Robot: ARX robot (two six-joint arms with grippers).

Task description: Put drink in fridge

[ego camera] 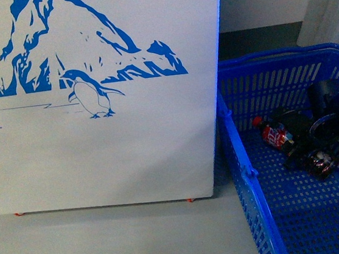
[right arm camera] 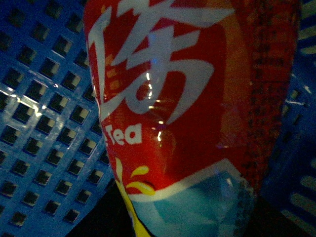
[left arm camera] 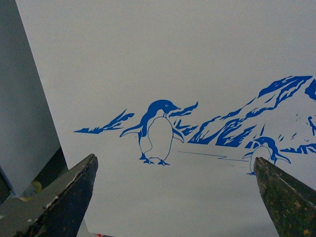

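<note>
One drink [ego camera: 274,135] lies lengthwise, cap pointing toward the fridge [ego camera: 99,153].

The grey floor [ego camera: 109,244] before me was smooth and pale; on it stood the fridge [ego camera: 98,147], its white penguin-printed side raised slightly on small orange feet [ego camera: 190,199] that showed under its lower edge; just beside it, to my right, sat the blue crate [ego camera: 241,155], its perforated wall close against the fridge's corner. On the crate's slotted bottom lay the drink [ego camera: 274,134], on its side, red cap pointing toward the fridge; whether the dark thing [ego camera: 320,162] near it was another bottle I could not tell.
</note>
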